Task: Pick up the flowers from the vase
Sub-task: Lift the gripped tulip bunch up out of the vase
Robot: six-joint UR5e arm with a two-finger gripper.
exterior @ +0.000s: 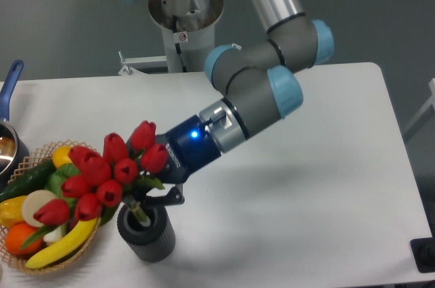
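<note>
Nearest us, the vase (pixel 146 232) stands on the surface (pixel 306 220) with the flowers (pixel 109 172) above it, stems clear of its mouth. Behind, our tool (pixel 155 196) reaches low at the stems, presumably to spare the buds; whether it grips, we cannot tell.

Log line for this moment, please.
phase: lift | tool: at stems, above vase | flowers: stems clear of vase, lifted | basket: left of vase | grip: unclear
</note>
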